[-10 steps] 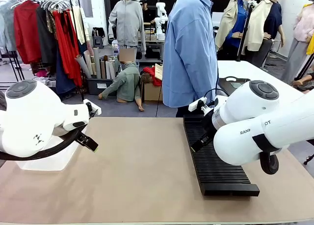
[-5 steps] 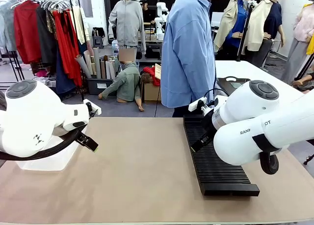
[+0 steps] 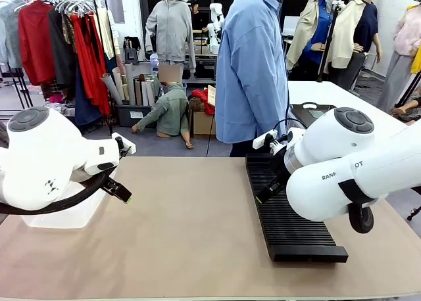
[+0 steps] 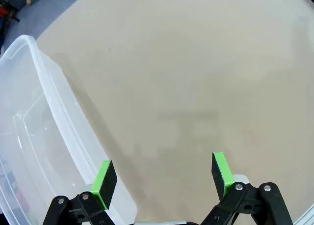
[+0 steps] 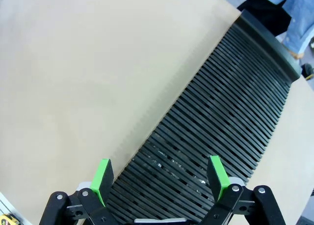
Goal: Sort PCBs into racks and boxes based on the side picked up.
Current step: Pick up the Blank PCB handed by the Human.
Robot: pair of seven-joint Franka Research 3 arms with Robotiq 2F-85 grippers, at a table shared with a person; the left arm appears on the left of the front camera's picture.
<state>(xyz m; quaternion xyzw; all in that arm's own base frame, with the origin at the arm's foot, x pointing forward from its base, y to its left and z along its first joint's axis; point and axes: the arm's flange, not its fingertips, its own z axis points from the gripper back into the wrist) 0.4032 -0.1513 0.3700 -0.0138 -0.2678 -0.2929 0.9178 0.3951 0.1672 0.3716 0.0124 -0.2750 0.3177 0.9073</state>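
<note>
Tan table [image 3: 191, 242] bears the rack [image 3: 289, 222] at right, the box [image 4: 39, 136] at left. Left gripper [image 4: 162, 172] and right gripper [image 5: 160, 172] hang wide open, empty. PCBs, likely light, stiff and thin, want an edge pinch.

tub [image 3: 64, 218] mostly hidden, rack [image 3: 284, 217] partly covered

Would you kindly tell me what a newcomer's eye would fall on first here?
Over the tan table, the right gripper hangs open above a long black slotted rack at the right, the left gripper open beside a clear plastic tub at the left. A person in a blue shirt stands at the far side.
</note>
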